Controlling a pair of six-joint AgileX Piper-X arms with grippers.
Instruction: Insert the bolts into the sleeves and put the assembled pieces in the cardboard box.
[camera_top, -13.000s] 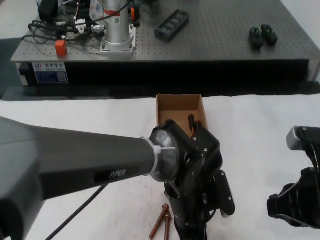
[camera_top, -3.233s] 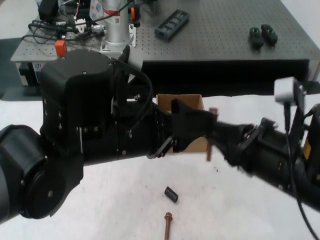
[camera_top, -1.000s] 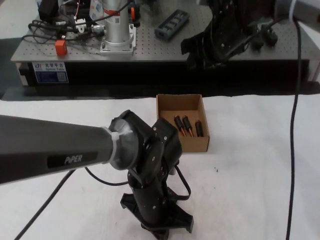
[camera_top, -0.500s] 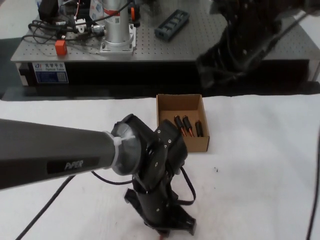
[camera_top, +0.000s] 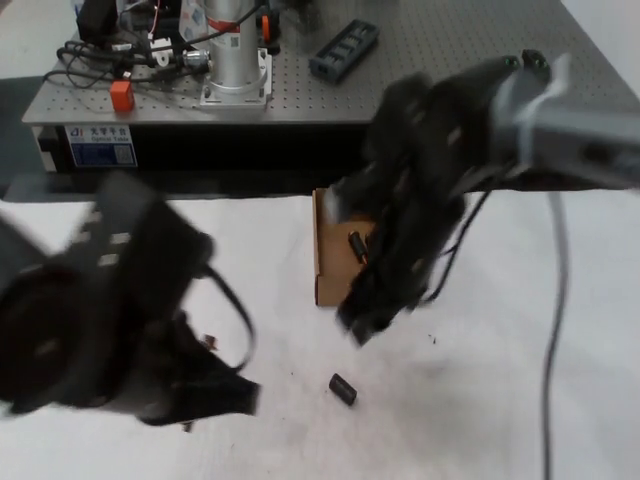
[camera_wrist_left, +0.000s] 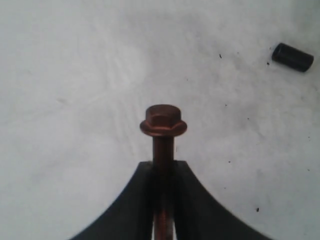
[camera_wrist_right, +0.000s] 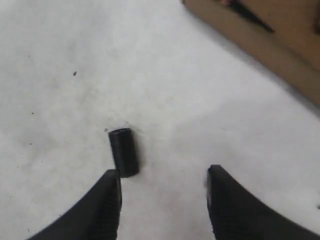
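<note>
The left hand (camera_wrist_left: 163, 167) is clamped on the copper bolt (camera_wrist_left: 163, 121) by its shank, head sticking out. The right hand (camera_wrist_right: 163, 171) hangs spread over the black sleeve (camera_wrist_right: 123, 151) lying on the white worktop (camera_wrist_right: 60, 60). The sleeve looks light, stiff and likely to roll, so pinch its sides. The cardboard box (camera_top: 328, 288) sits at its twelve o'clock, with open room elsewhere.
</note>
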